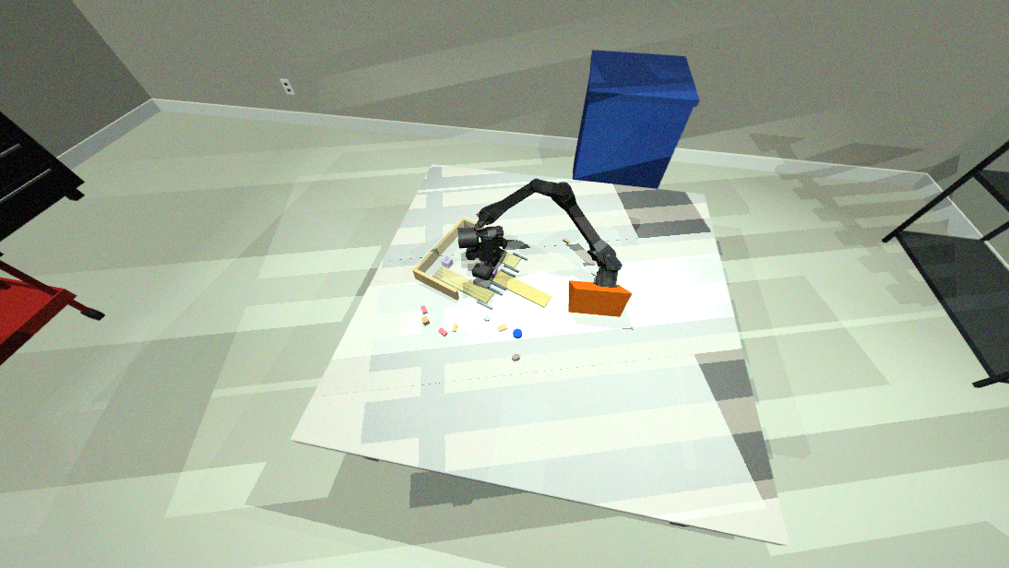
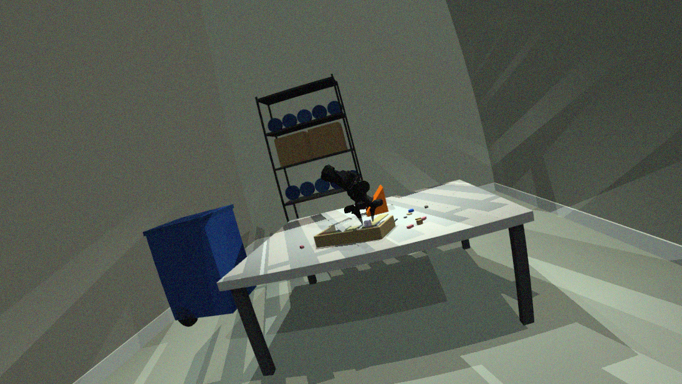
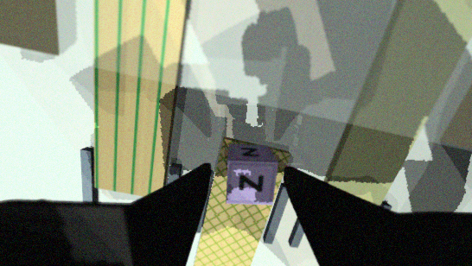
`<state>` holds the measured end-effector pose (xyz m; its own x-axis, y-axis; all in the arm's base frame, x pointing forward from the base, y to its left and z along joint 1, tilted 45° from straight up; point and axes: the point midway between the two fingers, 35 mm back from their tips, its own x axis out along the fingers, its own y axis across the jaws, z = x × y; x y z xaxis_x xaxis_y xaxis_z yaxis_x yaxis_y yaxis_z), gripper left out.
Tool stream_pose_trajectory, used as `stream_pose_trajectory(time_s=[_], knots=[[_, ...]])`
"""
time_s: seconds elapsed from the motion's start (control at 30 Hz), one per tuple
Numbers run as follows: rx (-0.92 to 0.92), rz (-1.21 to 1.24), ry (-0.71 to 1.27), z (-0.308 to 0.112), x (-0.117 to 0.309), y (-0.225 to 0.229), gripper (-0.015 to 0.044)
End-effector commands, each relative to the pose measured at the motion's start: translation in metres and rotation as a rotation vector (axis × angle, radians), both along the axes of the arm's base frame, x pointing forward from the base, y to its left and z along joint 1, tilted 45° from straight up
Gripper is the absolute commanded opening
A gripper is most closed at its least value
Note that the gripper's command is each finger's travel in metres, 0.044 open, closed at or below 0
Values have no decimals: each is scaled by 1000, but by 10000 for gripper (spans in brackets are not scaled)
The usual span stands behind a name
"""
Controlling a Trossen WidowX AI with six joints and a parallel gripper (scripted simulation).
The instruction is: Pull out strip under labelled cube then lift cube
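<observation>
The lilac cube with a black letter (image 3: pixel 251 183) (image 2: pixel 367 223) sits at the far end of the cross-hatched yellow strip (image 3: pixel 231 250) (image 1: pixel 526 291), which sticks out towards the arm's base. My gripper (image 3: pixel 247 171) is partly open, with one finger on each side of the cube and a visible gap at both sides. In the top view the arm hides most of the cube. A green-striped strip (image 3: pixel 130 108) (image 1: pixel 458 282) lies left of it in the wrist view, and a plain yellow strip (image 3: pixel 372 147) (image 1: pixel 514 261) lies to the right.
Grey guide bars (image 3: pixel 277 216) stand beside the strips. A low wooden wall (image 1: pixel 434 284) (image 2: pixel 355 236) surrounds the strips' far ends, with a second lilac cube (image 1: pixel 446 261) inside. An orange block (image 1: pixel 596 299) stands by the arm's base. A blue disc (image 1: pixel 517 333) and several small pieces lie nearby.
</observation>
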<state>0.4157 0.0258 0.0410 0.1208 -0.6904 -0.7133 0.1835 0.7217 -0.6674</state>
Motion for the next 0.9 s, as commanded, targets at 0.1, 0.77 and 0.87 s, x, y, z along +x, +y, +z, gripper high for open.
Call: stream_pose_trajectory(time_s=[0.1, 0.77, 0.87], knots=[[-8, 2, 9, -9, -1, -10, 250], [-2, -2, 2, -6, -3, -7, 0], [-1, -1, 5, -1, -16, 0, 0]])
